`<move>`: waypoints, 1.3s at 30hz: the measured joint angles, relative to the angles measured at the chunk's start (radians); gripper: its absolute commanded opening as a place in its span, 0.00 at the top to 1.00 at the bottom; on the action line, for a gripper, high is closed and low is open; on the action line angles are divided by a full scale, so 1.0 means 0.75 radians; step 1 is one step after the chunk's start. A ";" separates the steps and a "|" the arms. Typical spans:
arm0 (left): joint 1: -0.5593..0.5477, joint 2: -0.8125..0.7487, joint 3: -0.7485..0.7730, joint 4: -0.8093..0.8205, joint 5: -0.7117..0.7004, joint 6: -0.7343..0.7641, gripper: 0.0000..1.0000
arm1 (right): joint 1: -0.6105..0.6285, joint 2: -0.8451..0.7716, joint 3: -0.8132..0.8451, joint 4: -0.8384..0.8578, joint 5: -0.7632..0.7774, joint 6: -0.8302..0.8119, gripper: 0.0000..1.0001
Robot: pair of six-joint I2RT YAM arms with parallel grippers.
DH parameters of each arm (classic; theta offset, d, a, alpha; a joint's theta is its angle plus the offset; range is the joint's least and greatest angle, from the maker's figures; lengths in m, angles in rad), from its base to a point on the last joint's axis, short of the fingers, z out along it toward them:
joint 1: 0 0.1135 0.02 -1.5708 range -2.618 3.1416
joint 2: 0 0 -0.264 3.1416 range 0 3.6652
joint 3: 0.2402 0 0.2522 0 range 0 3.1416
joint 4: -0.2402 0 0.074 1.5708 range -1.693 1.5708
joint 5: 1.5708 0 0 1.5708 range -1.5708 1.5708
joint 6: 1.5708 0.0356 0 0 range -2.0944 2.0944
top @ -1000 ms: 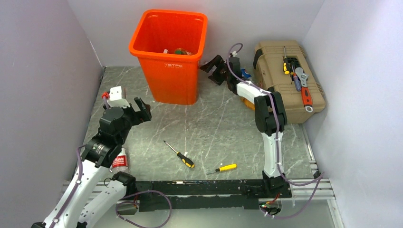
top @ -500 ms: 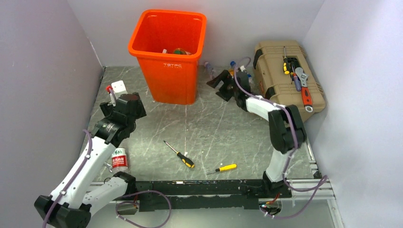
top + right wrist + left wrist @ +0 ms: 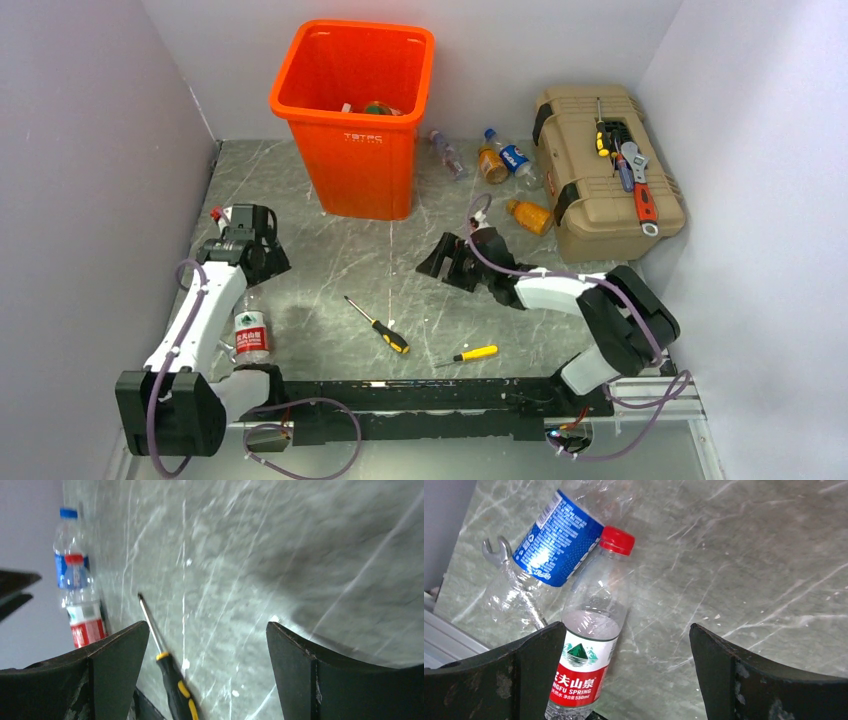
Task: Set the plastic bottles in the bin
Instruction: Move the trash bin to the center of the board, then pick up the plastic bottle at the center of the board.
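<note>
Left arm shift: the left gripper (image 3: 626, 630) is coming down out of its raised pose and is now hanging over the left side of the table (image 3: 450, 215), looking down at a slant on two bottles.
Right arm shift: the right gripper (image 3: 206, 630) is backing out of the gap between the bin (image 3: 353, 170) and the toolbox (image 3: 585, 205). It is now sitting low at mid-table, facing left past a screwdriver (image 3: 170, 677).
Jaws: both pairs are standing wide apart and carrying nothing.
Meaning for the task: the left arm is probably lining up the next pick while the right one is getting out of the way (a reading of the poses, nothing firmer).
Bottle under the left gripper: the red-labelled bottle (image 3: 591, 645) is lying on its side, clear and uncrushed. Its red cap is pointing away and its base is running close beside the left finger.
Neighbour: the blue-labelled bottle (image 3: 555, 542) is lying crushed against it, touching near the cap and resting over a spanner (image 3: 494, 550).
Other bottles: a loose group of bottles (image 3: 490, 163) is lying uncovered between bin and toolbox, and a few are already sitting inside the bin.
Bin: it is standing upright at the back, well apart from both grippers.
</note>
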 measured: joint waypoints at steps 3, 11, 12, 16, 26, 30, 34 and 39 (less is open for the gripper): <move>0.068 0.028 -0.014 -0.005 0.055 -0.007 0.01 | 0.083 -0.063 -0.054 0.014 0.013 -0.026 0.08; 0.170 0.174 -0.047 0.019 0.126 -0.040 0.00 | 0.155 -0.199 -0.139 0.054 0.039 -0.081 0.07; 0.179 0.196 -0.053 0.018 0.128 -0.043 0.00 | 0.155 -0.218 -0.149 0.054 0.043 -0.087 0.07; 0.215 0.278 -0.058 0.020 0.138 -0.065 0.01 | 0.155 -0.291 -0.171 0.051 0.061 -0.121 0.07; 0.246 0.461 -0.058 0.023 0.190 -0.100 0.20 | 0.155 -0.429 -0.200 0.056 0.069 -0.166 0.05; 0.246 0.469 -0.058 0.026 0.211 -0.103 0.31 | 0.155 -0.440 -0.206 0.055 0.073 -0.181 0.05; 0.246 0.467 -0.058 0.035 0.232 -0.100 0.41 | 0.155 -0.449 -0.206 0.054 0.081 -0.191 0.05; 0.246 0.415 -0.064 0.047 0.273 -0.092 0.56 | 0.155 -0.480 -0.206 0.045 0.091 -0.192 0.05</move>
